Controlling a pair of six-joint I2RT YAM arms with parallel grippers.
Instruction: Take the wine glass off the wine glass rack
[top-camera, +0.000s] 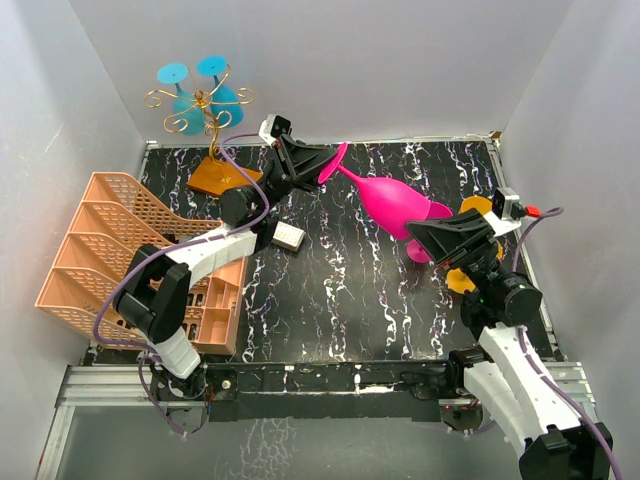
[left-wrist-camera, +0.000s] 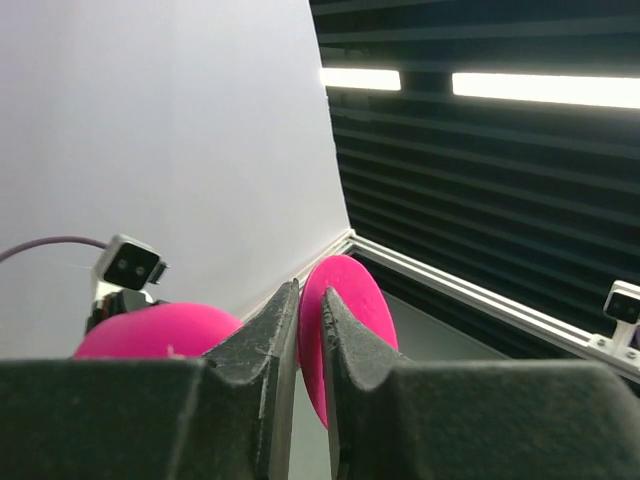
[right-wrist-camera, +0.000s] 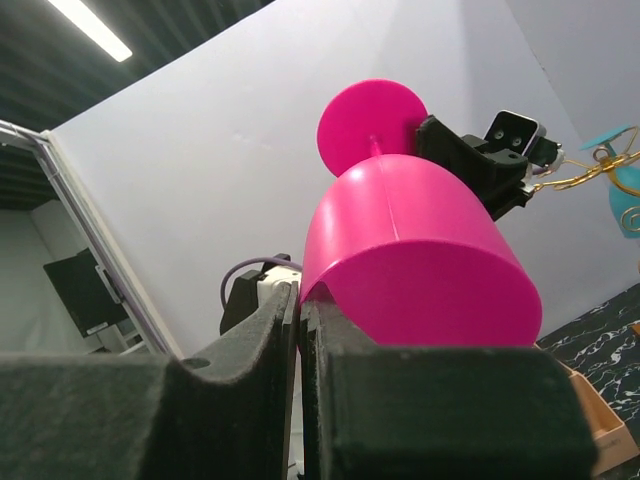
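Note:
A pink wine glass (top-camera: 395, 205) lies level in the air over the black marbled table (top-camera: 340, 300), held at both ends. My left gripper (top-camera: 318, 165) is shut on its round foot (left-wrist-camera: 350, 310), pinching the disc's edge between the fingers (left-wrist-camera: 308, 290). My right gripper (top-camera: 418, 232) is shut on the rim of the bowl (right-wrist-camera: 420, 260), one finger inside and one outside (right-wrist-camera: 300, 290). The gold wire wine glass rack (top-camera: 205, 110) stands at the back left on its orange-brown base (top-camera: 222, 175). Cyan glasses (top-camera: 190, 105) hang on it. The pink glass is well clear of the rack.
A peach lattice basket (top-camera: 130, 260) stands along the left side. A small white box (top-camera: 288, 237) lies beside my left arm. Orange pieces (top-camera: 460, 280) show next to my right gripper. Grey walls close the table on three sides.

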